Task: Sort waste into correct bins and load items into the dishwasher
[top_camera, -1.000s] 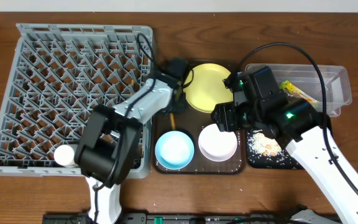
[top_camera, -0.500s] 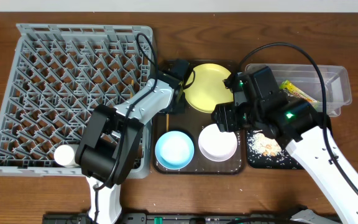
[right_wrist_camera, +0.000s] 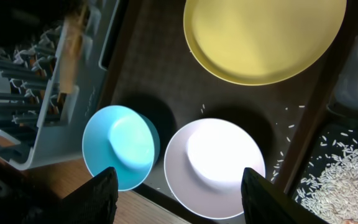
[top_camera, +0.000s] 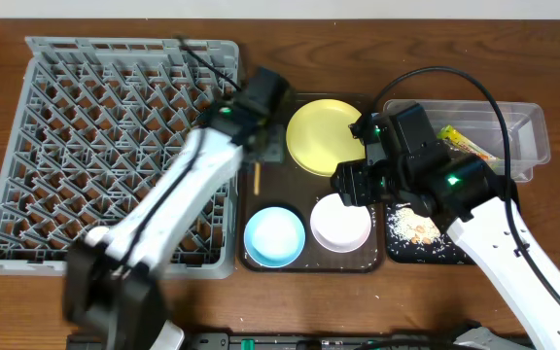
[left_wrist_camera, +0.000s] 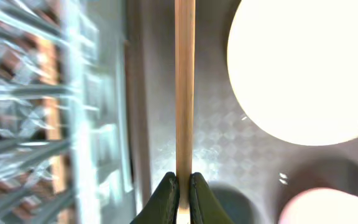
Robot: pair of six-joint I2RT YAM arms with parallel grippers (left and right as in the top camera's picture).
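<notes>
My left gripper is shut on a wooden chopstick and holds it over the left edge of the brown serving tray, beside the grey dish rack. The chopstick also shows in the overhead view. My right gripper is open and empty above the white bowl. The yellow plate and the blue bowl sit on the same tray. The snack wrapper lies in the clear container. Crumbs lie in the black tray. I see no tissue.
The dark brown serving tray stands between the rack and the two bins. A few loose crumbs are scattered on it near the white bowl. The right arm's black cable loops above the clear container.
My left arm has swung and is motion-blurred now. The chopstick in its jaws has been lifted. The right arm has not moved.
</notes>
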